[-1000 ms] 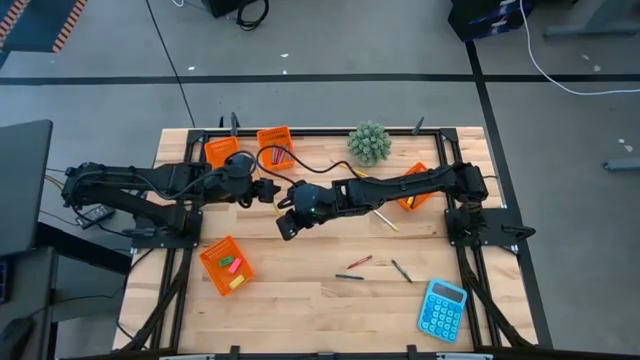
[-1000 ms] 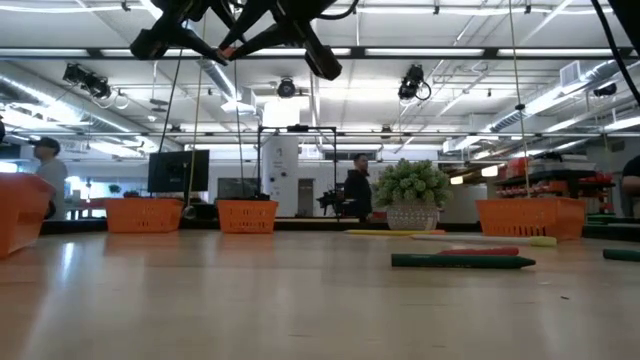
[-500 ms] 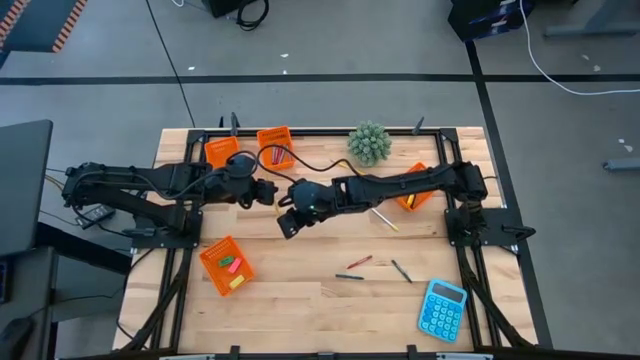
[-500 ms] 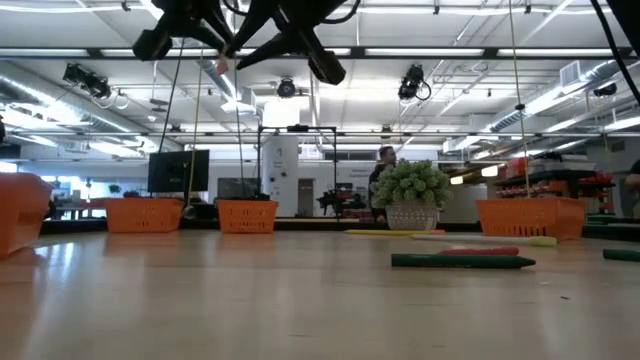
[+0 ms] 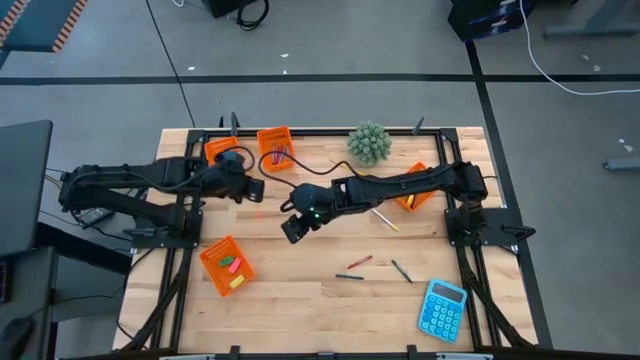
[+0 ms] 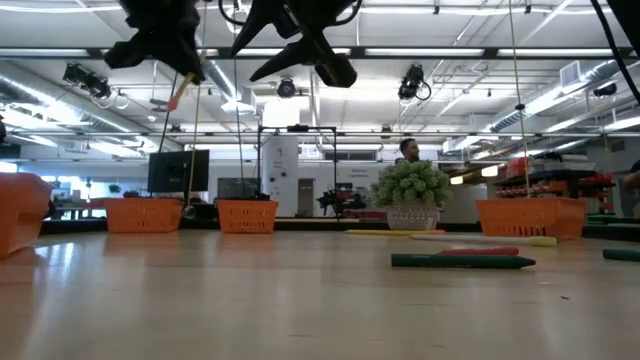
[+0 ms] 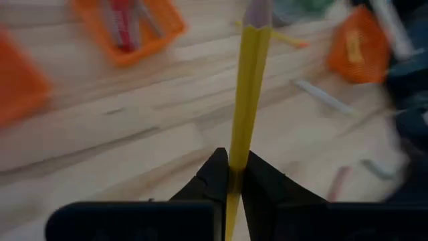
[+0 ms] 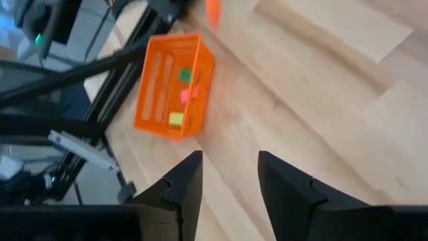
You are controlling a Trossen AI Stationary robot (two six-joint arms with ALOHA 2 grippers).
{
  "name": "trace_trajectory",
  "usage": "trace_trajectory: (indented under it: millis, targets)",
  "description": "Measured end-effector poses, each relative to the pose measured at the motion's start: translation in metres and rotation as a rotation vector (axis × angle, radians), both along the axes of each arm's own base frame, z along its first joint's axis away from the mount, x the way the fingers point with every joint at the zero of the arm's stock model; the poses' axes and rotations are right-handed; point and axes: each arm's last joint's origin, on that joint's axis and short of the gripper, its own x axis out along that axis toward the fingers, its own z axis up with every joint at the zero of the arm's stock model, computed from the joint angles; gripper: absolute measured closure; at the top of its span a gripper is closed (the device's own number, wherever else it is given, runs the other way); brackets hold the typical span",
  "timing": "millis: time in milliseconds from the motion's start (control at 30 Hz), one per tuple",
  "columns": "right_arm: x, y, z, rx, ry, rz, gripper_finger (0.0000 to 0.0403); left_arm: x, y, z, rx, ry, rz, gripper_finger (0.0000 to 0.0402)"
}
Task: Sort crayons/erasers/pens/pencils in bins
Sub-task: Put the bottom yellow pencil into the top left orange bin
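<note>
The left end effector [image 7: 231, 175] hangs raised above the surface [image 5: 300, 270], clamping a yellow pencil [image 7: 247, 94] that sticks out forward between its fingers. The right end effector [image 8: 229, 175] hovers nearby, fingers apart and empty.

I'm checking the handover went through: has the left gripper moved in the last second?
Yes. The left gripper, shut on a yellow pencil, has pulled back from the right gripper, toward the table's left edge.

Both arms reach toward the desk's [image 5: 300, 290] middle — the left gripper [image 7: 231, 175] clamps a pencil [image 7: 248, 94]; the right gripper [image 8: 230, 175] hangs with fingers spread.
</note>
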Motion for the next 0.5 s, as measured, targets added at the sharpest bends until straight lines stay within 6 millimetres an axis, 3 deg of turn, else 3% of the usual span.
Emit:
trace_trajectory:
  millis: [200,500]
  targets:
    - [-0.003,0.015,-0.002,-0.003,0.022,0.045,0.0251,-0.026,0.026,-0.003,-0.073,0.137,0.027,0.0371]
    - [-0.006,0.03,-0.002,-0.009,0.023,0.085,0.0251,-0.052,0.076,-0.002,-0.268,0.058,0.035,0.0371]
